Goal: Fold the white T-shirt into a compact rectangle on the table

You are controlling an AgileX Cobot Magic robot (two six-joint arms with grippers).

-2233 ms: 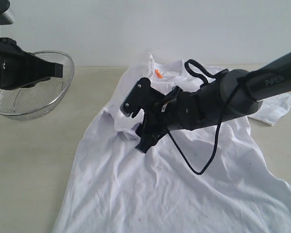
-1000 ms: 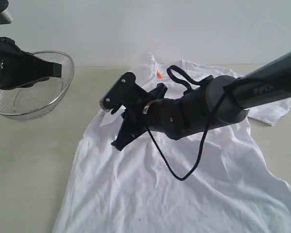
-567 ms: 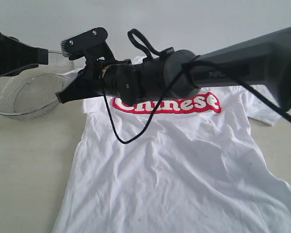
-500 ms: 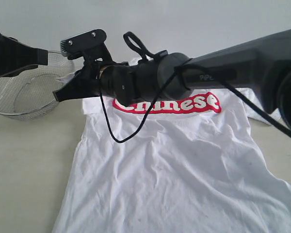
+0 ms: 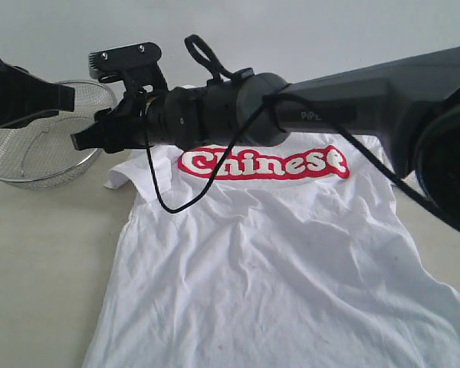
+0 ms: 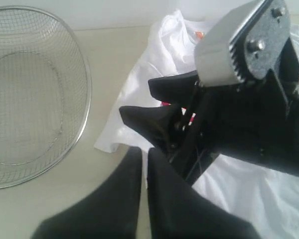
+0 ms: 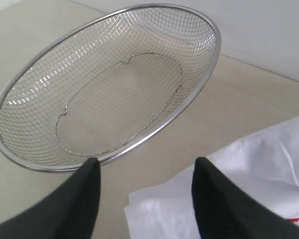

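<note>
The right gripper just let go of the sleeve, jaws apart (left gripper pinched closed, empty); the white T-shirt lies flat, not folded yet.

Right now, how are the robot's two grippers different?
The left gripper is shut; the right gripper is open. The right gripper's arm stretches across the white T-shirt; the left gripper's does not. Both are black and hold nothing.

We see a pale beige desk bearing a white T-shirt spread out, red lettering up, with a wire mesh basket just beside one sleeve.
</note>
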